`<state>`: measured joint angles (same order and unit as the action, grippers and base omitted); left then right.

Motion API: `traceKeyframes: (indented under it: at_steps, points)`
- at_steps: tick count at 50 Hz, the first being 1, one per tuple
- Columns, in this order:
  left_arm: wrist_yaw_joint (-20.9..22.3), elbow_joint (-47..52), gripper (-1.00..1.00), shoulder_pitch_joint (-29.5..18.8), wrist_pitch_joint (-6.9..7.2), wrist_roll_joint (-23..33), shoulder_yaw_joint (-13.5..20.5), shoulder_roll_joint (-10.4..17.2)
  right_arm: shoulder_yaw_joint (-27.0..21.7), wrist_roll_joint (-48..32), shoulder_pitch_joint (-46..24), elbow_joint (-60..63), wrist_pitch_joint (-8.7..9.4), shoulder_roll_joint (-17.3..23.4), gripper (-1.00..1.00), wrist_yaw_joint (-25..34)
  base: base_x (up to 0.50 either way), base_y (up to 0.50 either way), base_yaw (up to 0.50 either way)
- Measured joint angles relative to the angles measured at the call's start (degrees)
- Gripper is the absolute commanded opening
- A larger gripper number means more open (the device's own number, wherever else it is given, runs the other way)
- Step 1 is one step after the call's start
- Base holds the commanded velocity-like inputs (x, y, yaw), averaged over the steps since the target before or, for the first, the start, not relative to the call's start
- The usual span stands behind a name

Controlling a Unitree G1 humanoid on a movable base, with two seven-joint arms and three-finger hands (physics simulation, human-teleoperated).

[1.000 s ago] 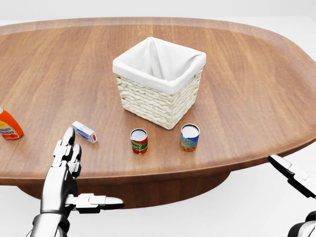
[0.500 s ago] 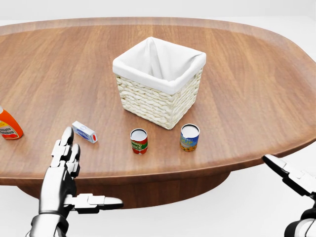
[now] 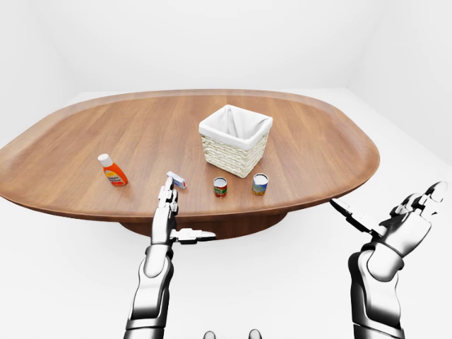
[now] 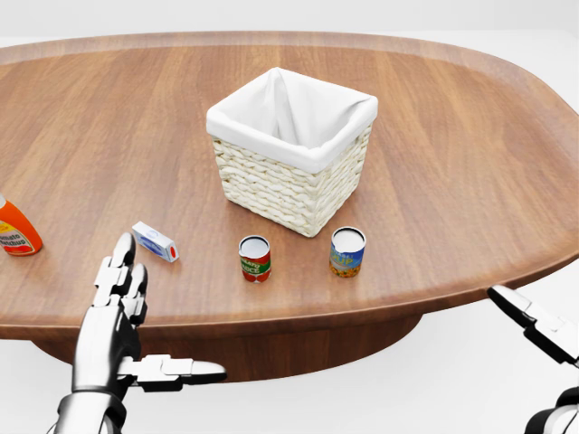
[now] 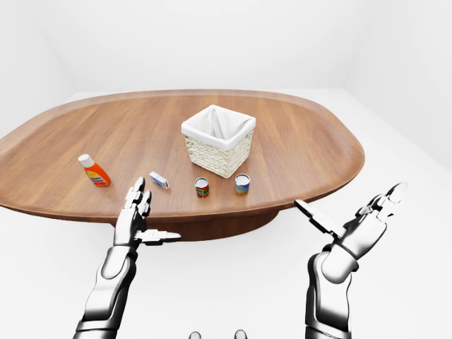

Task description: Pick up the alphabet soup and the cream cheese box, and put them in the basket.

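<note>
The alphabet soup [image 4: 347, 251], a blue and yellow can, stands upright on the wooden table [image 4: 452, 181], just below the basket. The white-lined wicker basket [image 4: 291, 149] sits mid-table. The cream cheese box [image 4: 155, 241], small and blue and white, lies at lower left. My left hand [image 4: 145, 307] is open at the table's near edge, fingers pointing up just below the box and thumb out to the right. It touches nothing. My right hand [image 5: 353, 222] is open, spread palm-up off the table's lower right edge and holding nothing.
A red and green can [image 4: 255, 259] stands left of the alphabet soup. An orange bottle [image 4: 16, 231] lies at the far left of the table. White floor surrounds the oval table.
Almost nothing. My left hand has shifted a touch to the left, and the right hand's finger at the lower right has wavered a few pixels. The objects have not moved.
</note>
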<state>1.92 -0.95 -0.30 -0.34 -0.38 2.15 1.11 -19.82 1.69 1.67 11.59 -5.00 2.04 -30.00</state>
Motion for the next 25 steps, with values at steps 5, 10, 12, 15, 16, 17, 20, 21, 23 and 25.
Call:
traceKeyframes:
  at_steps: [5, 10, 12, 15, 16, 17, 20, 21, 23, 25]
  points:
    - [0.00, 0.13, 1.00, 0.09, -0.10, 0.00, -0.01, 0.01, -0.02, -0.17, 0.13, 0.37, 0.00, -0.12, 1.00, 0.00, 0.00, 0.00, 0.00]
    - [0.02, 0.14, 1.00, 0.12, -0.22, 0.04, -0.04, 0.01, -0.04, -0.31, 0.11, 0.29, 0.00, -0.16, 1.00, 0.00, 0.00, 0.00, 0.00]
    - [0.02, 0.20, 1.00, 0.14, -0.22, 0.06, -0.05, 0.01, -0.04, -0.37, 0.11, 0.31, 0.00, -0.18, 1.00, 0.00, 0.00, 0.00, 0.00]
    - [0.00, 0.26, 1.00, 0.17, -0.25, 0.11, -0.07, 0.00, -0.05, -0.42, 0.10, 0.15, 0.00, -0.18, 1.00, 0.00, 0.00, 0.00, 0.00]
    - [-0.01, 0.26, 1.00, 0.17, -0.27, 0.12, -0.07, 0.00, -0.05, -0.44, 0.09, 0.10, 0.00, -0.18, 1.00, 0.00, 0.00, 0.00, 0.00]
    - [-0.02, 0.25, 1.00, 0.17, -0.28, 0.13, -0.06, 0.00, -0.05, -0.45, 0.09, 0.05, 0.00, -0.18, 1.00, 0.00, 0.00, 0.00, 0.00]
    - [-0.05, 0.33, 1.00, 0.19, -0.22, 0.17, -0.08, -0.01, -0.04, -0.48, 0.10, 0.01, 0.00, -0.19, 1.00, 0.00, 0.00, 0.00, 0.00]
    - [-0.06, 0.36, 1.00, 0.20, -0.21, 0.18, -0.09, -0.01, -0.03, -0.51, 0.09, -0.01, 0.00, -0.18, 1.00, 0.00, 0.00, 0.00, 0.00]
    - [-0.08, 0.45, 1.00, 0.23, -0.16, 0.22, -0.11, -0.02, -0.02, -0.56, 0.06, -0.05, 0.00, -0.18, 1.00, 0.00, 0.00, 0.00, 0.00]
    - [-0.08, 0.40, 1.00, 0.21, -0.21, 0.23, -0.10, -0.02, 0.01, -0.63, 0.05, -0.06, 0.00, -0.17, 1.00, 0.00, 0.00, 0.00, 0.00]
